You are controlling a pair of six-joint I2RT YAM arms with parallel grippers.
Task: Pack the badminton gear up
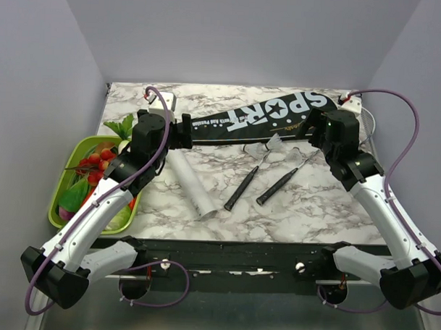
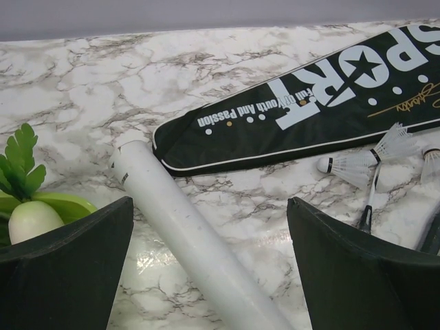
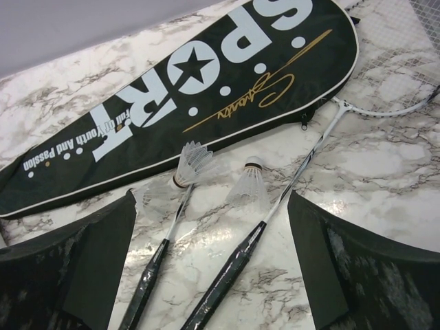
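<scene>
Plainly, the packing is at its opening step. The black bag lies flat along the far part of the table, with nothing visibly inside it. Both rackets lie loose on the near side of the bag, handles pointing away from it. The first racket has its shaft running up to the bag's long edge. The second racket lies beside it, and its pale head reaches past the bag's wide end. Three shuttlecocks rest by the shafts, close to that same edge. A white tube lies just off the bag's narrow end, and the green tray sits well apart beyond that end. The left gripper hovers at the narrow end, above the tube, its fingers spread wide and holding nothing. The right gripper hangs on the near side of the wide end, above the racket handles, equally spread and empty. A zip pull shows on the bag's near edge, but I cannot tell whether the zip is undone. The next move probably calls for one arm to open or steady the bag while the other takes a racket. The handles are slim, flat on the marble and near each other, so the jaws must come down low, straddle one handle only, and avoid nudging the shuttlecocks.
</scene>
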